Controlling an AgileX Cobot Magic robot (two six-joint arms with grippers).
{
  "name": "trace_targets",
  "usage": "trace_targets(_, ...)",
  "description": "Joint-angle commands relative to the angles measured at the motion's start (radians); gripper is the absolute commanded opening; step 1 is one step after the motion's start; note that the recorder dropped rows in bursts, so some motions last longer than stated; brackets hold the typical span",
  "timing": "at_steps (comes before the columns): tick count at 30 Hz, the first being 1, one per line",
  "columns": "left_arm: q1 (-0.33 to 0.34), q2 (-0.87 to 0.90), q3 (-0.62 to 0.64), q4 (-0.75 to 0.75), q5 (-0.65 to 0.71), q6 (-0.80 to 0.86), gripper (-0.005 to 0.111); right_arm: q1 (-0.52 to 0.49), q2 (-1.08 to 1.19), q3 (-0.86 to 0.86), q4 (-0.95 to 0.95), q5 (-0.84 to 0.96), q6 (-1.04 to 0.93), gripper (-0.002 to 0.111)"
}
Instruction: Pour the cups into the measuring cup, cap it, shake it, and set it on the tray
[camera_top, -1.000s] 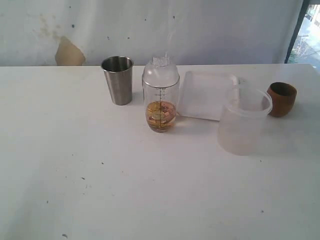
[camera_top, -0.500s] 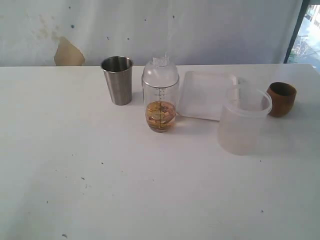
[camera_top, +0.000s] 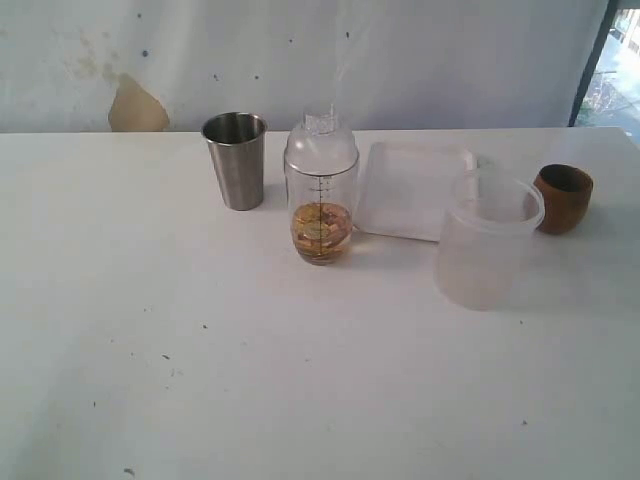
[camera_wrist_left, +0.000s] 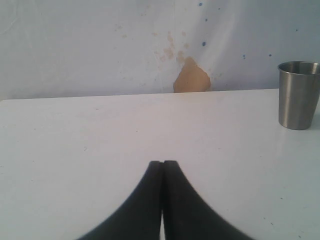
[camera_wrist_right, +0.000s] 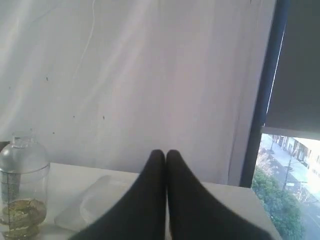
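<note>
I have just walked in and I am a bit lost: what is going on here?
Nothing is being handled now. The left fingers and the right fingers are shut, empty and away from the items. The measuring cup, capped and holding amber liquid, stands on the table beside the tray, not on it. The steel cup and the wooden cup stand upright to either side.

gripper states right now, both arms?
Left gripper: closed, holding nothing.
Right gripper: closed, holding nothing.
</note>
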Motion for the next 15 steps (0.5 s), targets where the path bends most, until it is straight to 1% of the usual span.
trace_targets(1, -0.001, -0.003, 0.005, 0.003, -0.008, -0.003, 0.000, -0.004, -0.006, 0.058, -0.003, -0.011, 0.007, 0.000)
trace_targets(6, -0.001, -0.003, 0.005, 0.003, -0.008, -0.003, 0.000, -0.004, -0.006, 0.079, -0.001, -0.007, 0.015, 0.000)
trace_targets(11, -0.001, -0.003, 0.005, 0.003, -0.008, -0.003, 0.000, -0.004, -0.012, 0.081, -0.007, 0.162, 0.032, 0.000)
trace_targets(15, -0.001, -0.003, 0.005, 0.003, -0.008, -0.003, 0.000, -0.004, -0.026, 0.151, -0.018, 0.112, 0.034, 0.000)
